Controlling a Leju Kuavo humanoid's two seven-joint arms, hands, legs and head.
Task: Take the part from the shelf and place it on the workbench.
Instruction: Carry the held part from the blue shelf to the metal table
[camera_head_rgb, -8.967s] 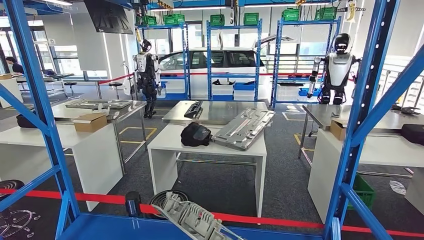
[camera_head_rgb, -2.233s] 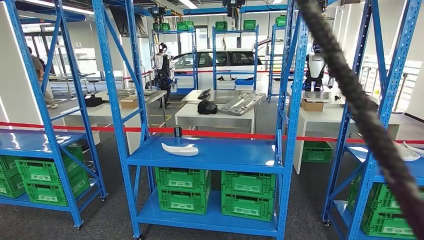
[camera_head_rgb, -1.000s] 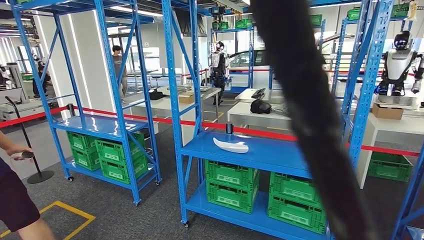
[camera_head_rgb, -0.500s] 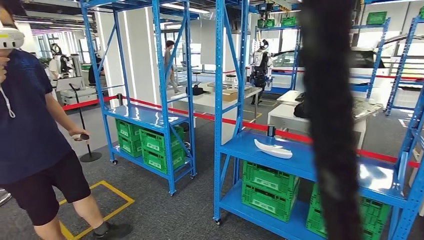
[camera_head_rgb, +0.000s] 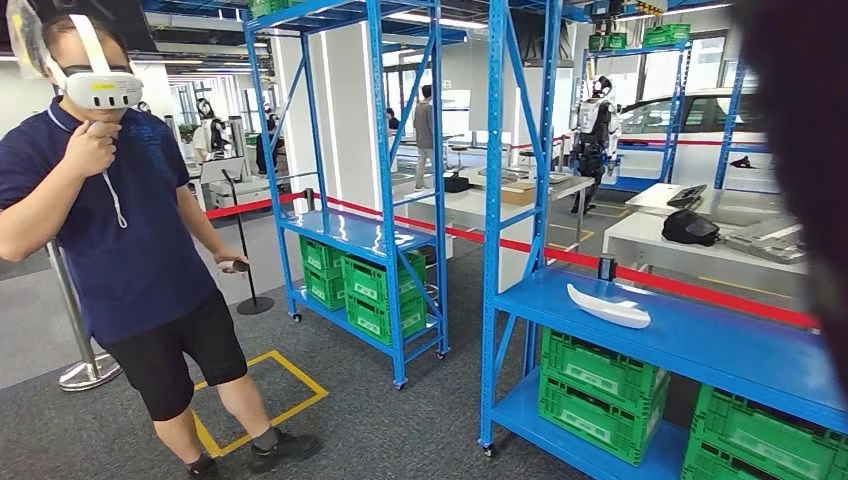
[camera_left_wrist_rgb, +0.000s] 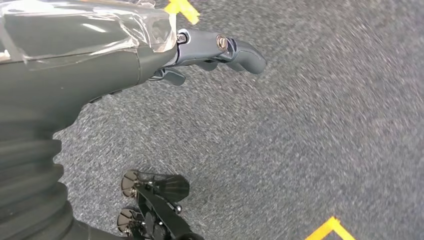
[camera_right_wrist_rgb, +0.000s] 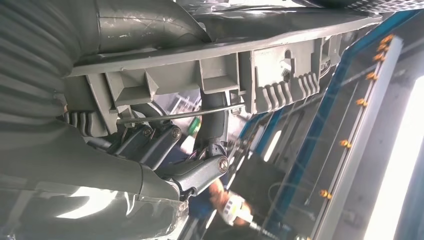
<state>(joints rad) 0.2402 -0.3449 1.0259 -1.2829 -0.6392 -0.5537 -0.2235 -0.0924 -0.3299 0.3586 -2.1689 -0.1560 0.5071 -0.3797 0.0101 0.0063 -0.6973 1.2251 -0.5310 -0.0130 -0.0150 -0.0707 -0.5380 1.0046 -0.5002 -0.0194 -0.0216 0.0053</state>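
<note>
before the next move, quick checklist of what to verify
1. Part held by right robot hand: ok, fingers are under it.
2. Left robot hand free: ok, holds nothing, hangs over carpet.
3. Person at a safe distance: not ok, stands close on the left.
4. Straight way to the bench: not ok, a shelf stands in between.
5. Head view unobstructed: not ok, a dark blur covers its right edge.
</note>
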